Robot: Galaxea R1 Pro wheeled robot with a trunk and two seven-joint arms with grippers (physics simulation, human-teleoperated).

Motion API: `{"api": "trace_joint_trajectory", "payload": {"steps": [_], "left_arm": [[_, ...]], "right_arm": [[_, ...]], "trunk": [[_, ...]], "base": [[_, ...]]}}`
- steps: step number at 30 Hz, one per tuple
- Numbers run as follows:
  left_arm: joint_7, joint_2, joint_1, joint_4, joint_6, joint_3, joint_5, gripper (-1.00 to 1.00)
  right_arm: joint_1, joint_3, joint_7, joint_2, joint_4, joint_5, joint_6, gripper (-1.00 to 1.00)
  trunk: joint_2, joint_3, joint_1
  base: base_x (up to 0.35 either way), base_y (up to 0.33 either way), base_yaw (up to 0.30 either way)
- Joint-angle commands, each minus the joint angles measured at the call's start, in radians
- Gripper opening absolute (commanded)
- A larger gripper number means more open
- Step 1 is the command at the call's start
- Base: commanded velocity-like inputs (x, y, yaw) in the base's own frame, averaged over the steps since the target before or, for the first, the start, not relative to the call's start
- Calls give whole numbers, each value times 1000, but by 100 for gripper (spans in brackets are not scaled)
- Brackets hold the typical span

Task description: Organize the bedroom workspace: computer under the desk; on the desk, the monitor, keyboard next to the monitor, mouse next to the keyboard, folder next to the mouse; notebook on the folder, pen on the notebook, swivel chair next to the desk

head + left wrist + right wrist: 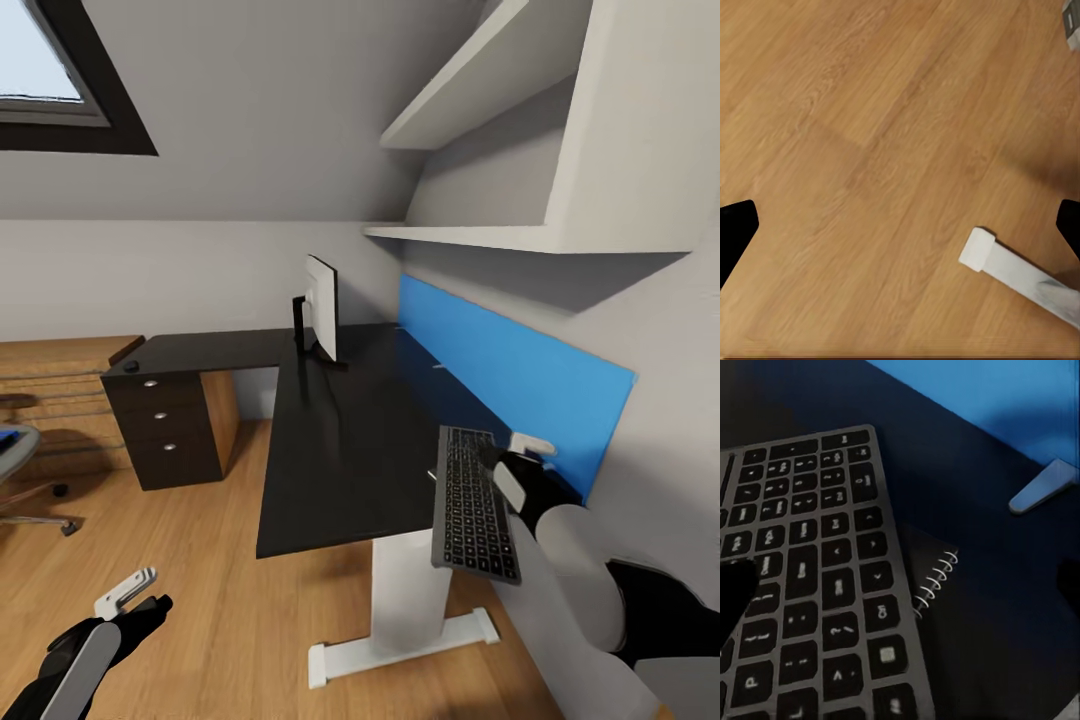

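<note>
R gripper (520, 462) is open and empty over the keyboard's long edge, w/ the keyboard unheld at the near right end of the desk (340, 450). L gripper (130, 598) is hanging empty w/ fingers apart over the wood floor (200, 600). Keyboard-placing step is underway; next move prob. needs carrying it along toward the monitor (322, 308) and laying it flat beside it. A spiral-bound notebook (934, 585) is lying on the matte black desktop below the keyboard. Keyboard is thin, grey frame, black keys.
</note>
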Motion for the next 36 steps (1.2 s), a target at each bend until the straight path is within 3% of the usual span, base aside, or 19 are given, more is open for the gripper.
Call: {"api": "trace_joint_trajectory", "payload": {"steps": [1,22,30,36], "left_arm": [[8,0,-1,-2,2,0,10,100],[9,0,-1,0,2,-1,12,100],[8,0,-1,0,2,-2,12,100],[8,0,-1,0,2,-2,12,100]], "right_arm": [[1,2,-3,-2,-2,-19,5,100],[2,1,27,-9,-2,-81,5,100],[2,1,61,-27,0,-92,5,100],[11,1,103,-29,-3,-146,4,100]], "trunk": [[-1,-1,0],[-1,-1,0],[-1,-1,0],[-1,-1,0]], "base": [[-70,-19,0],[-142,-3,0],[-215,0,0],[-278,79,0]]}}
